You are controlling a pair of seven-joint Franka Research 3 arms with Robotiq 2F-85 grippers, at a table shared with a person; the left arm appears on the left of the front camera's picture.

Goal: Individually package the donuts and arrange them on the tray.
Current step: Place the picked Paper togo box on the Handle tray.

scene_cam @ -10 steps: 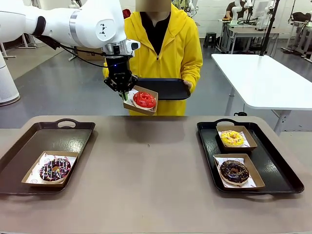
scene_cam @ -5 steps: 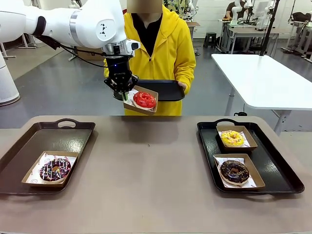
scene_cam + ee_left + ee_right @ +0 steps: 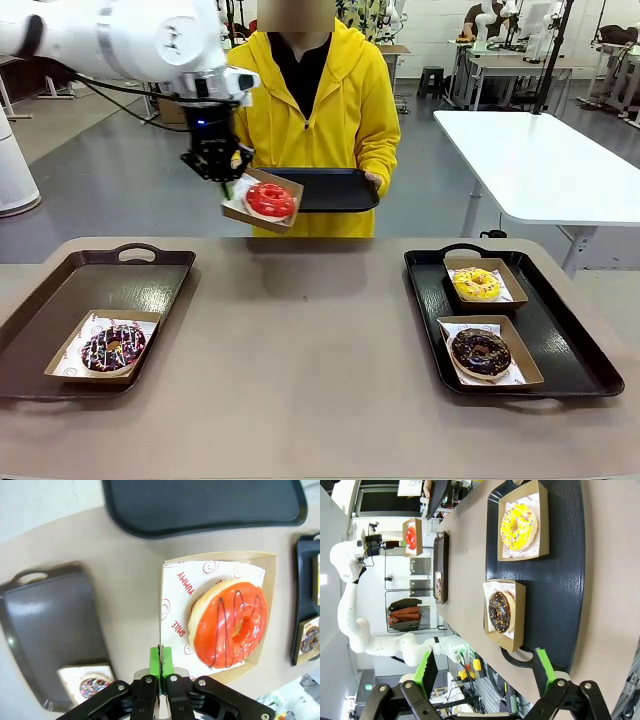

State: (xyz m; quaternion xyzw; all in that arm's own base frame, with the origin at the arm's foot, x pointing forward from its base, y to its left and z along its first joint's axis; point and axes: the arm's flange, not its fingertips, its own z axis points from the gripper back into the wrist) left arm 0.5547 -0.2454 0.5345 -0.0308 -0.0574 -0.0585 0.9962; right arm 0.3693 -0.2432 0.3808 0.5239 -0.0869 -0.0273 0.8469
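Reaching in from the left high above the tabletop (image 3: 300, 340), the robot's left arm points its wrist straight down, its left claw (image 3: 229, 186) pinching the edge of a small cardboard box (image 3: 262, 201) that carries the red-iced donut (image 3: 270, 200); the box hangs tilted in the air just in front of the black tray (image 3: 335, 188) that a person in a yellow hoodie (image 3: 330, 95) holds out at the far side. From the left wrist, the green pads (image 3: 160, 661) are pressed together on the box's paper-lined rim, with the red donut just beyond them. On the left tray (image 3: 60, 320) the sprinkled chocolate donut (image 3: 112, 346) sits in its box. On the right tray (image 3: 580, 350) the yellow-iced donut (image 3: 477, 283) and the dark chocolate donut (image 3: 481, 352) rest in separate boxes. From the right wrist, the right claw (image 3: 483, 671) hangs spread wide, beyond that tray's near end.
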